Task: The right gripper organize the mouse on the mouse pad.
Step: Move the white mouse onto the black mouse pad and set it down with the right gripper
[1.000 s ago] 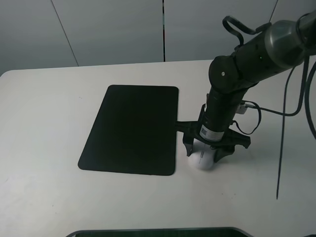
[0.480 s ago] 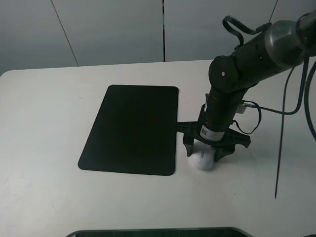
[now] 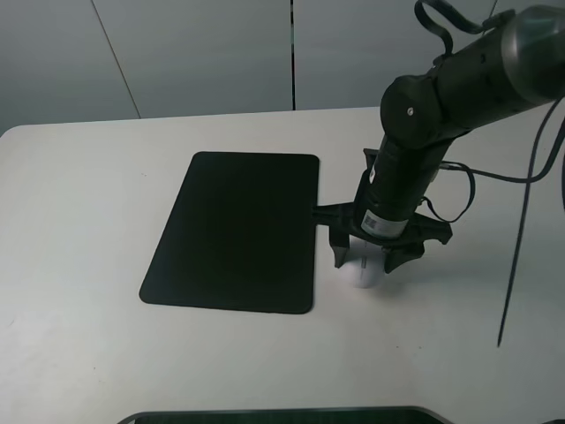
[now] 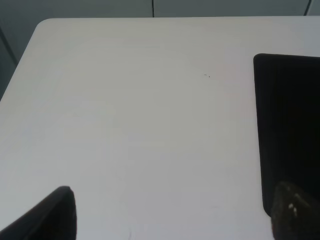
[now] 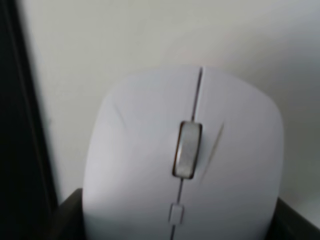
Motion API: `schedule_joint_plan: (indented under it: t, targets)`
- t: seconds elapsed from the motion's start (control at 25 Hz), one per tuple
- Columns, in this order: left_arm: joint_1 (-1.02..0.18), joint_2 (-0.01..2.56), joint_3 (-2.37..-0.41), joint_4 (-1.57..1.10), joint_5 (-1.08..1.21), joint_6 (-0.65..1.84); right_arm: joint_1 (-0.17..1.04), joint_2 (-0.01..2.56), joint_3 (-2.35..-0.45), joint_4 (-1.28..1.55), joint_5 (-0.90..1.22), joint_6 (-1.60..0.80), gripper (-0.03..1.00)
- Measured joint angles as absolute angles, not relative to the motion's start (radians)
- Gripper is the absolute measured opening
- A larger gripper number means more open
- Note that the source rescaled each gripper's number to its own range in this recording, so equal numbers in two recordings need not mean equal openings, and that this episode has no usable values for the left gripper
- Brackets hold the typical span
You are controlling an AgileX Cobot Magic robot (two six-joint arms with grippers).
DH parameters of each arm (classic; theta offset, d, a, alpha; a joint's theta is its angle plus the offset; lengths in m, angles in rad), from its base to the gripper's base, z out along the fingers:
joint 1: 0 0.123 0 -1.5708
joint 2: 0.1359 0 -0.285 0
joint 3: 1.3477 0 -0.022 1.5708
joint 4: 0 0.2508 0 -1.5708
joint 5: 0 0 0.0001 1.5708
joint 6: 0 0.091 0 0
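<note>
On the table [image 3: 79, 203], right fingers [image 3: 338, 254] clamp the mouse [image 3: 363, 274], lengthwise alongside the mouse pad [image 3: 237, 231].

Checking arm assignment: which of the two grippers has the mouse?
The right gripper, shut on the white mouse just beside the mouse pad; the left gripper is open over the table.

The mouse pad [image 3: 234, 230] lies bare across its whole top, and the table [image 3: 79, 203] to its left, behind it and in front of it offers open passage. Just off the pad's right edge, near the front corner, the right gripper [image 3: 364, 264] and its arm [image 3: 459, 79] stand over the mouse [image 3: 364, 276], blocking approach from that side.
</note>
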State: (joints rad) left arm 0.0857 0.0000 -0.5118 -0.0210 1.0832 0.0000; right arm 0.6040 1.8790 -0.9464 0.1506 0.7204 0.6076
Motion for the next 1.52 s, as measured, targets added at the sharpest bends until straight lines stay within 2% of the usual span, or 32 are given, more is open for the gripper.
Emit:
schedule_joint_plan:
  t: [0.2,0.72,1.52]
  targets:
    - [0.086,0.0,-0.512,-0.021,1.083,0.0,0.602,1.871,-1.058,0.097,0.837,0.515,0.0]
    - [0.086,0.0,-0.512,-0.021,1.083,0.0,0.602,1.879,-1.294,0.091,0.945,0.131,0.0]
    - [0.086,0.0,-0.512,-0.017,1.083,0.0,0.739,2.26,-1.807,0.071,1.152,-0.139,0.0]
